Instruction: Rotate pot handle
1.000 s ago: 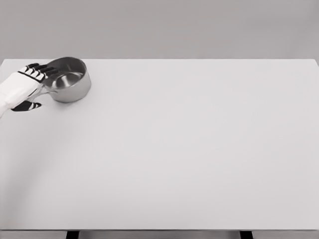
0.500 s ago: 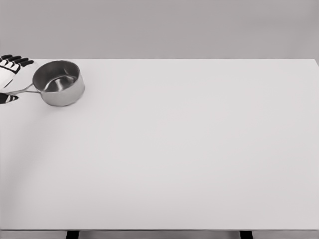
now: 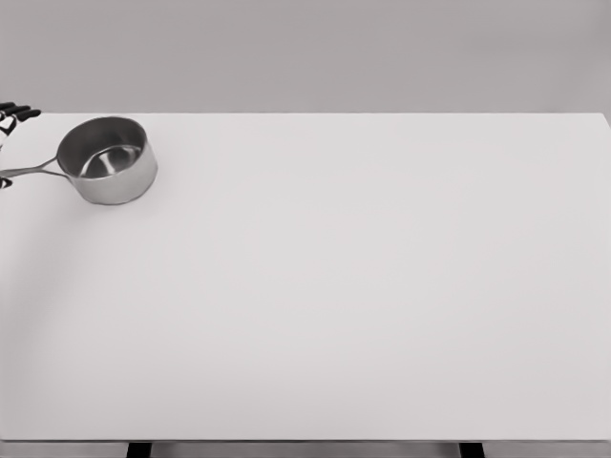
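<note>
While the left hand shows only dark fingertips at 9 o'clock, grip unclear, a round shiny steel pot points its thin handle toward them on the smooth white table.

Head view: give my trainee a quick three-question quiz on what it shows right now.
1. True or false: the pot stands upright on the table.
2. The pot handle points toward the picture's: A) right edge B) left edge C) bottom edge
3. Fill in: the only hand showing is at the picture's ____ edge.

Key: 1 true; 2 B; 3 left. Only dark fingertips of that left hand show, so its grip cannot be judged.
</note>
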